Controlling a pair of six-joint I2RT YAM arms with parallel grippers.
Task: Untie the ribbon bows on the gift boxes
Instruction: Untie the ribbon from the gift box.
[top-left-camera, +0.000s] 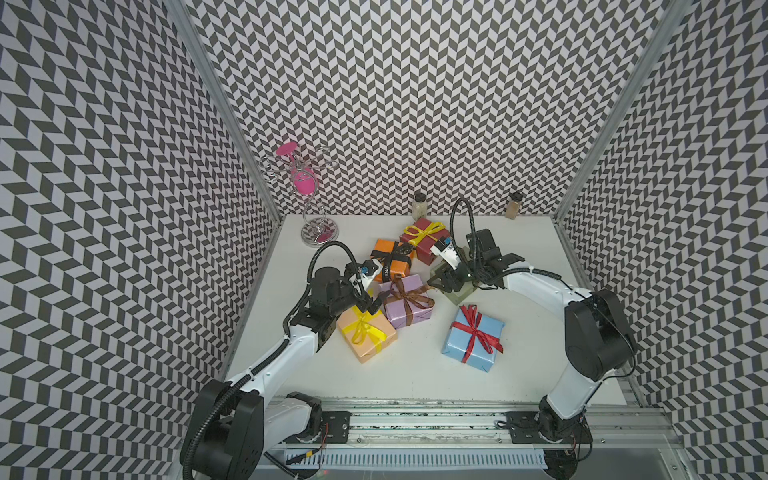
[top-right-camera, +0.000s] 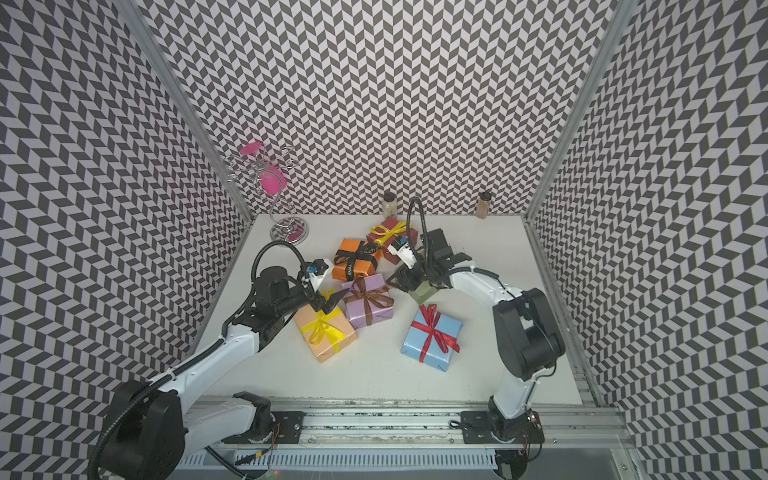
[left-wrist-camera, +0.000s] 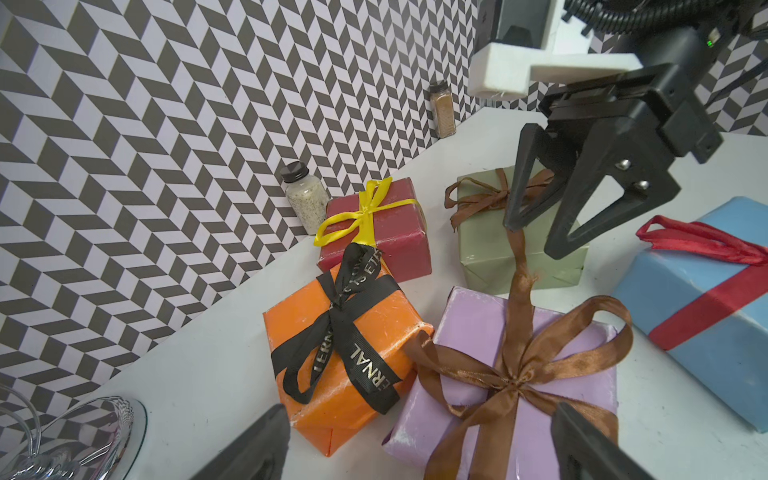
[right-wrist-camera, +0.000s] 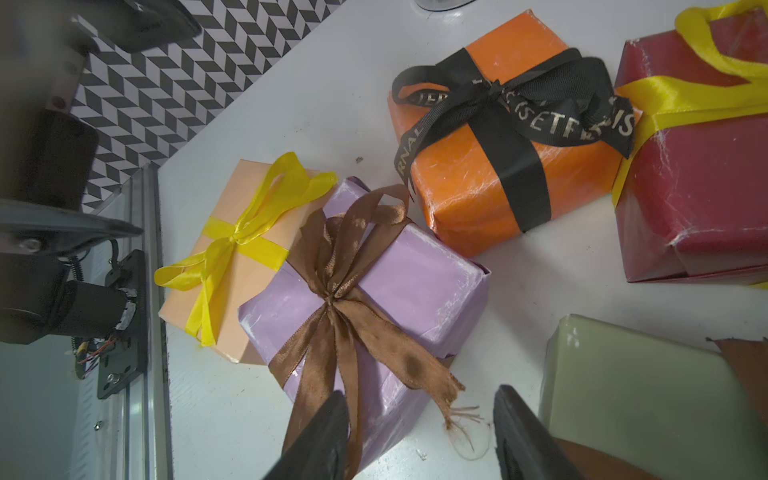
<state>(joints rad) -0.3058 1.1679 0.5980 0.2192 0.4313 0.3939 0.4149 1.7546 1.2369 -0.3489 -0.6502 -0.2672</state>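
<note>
The right gripper (right-wrist-camera: 420, 395) stands half open, its jaws either side of the frayed tail (right-wrist-camera: 436, 380) of the brown ribbon bow (right-wrist-camera: 332, 293), with a clear gap and no pinch yet. The left gripper (left-wrist-camera: 417, 411) hangs wide open over the same bow. It sits on the lilac box (right-wrist-camera: 419, 282), mid-bench (right-wrist-camera: 324, 83), between the peach box (right-wrist-camera: 239, 185) and the sage green box (right-wrist-camera: 623, 374). The satin looks thin, limp and slippery, so I judge the best hold is slightly up from the fraying end. The paper-wrapped box is probably light and may slide when pulled.
</note>
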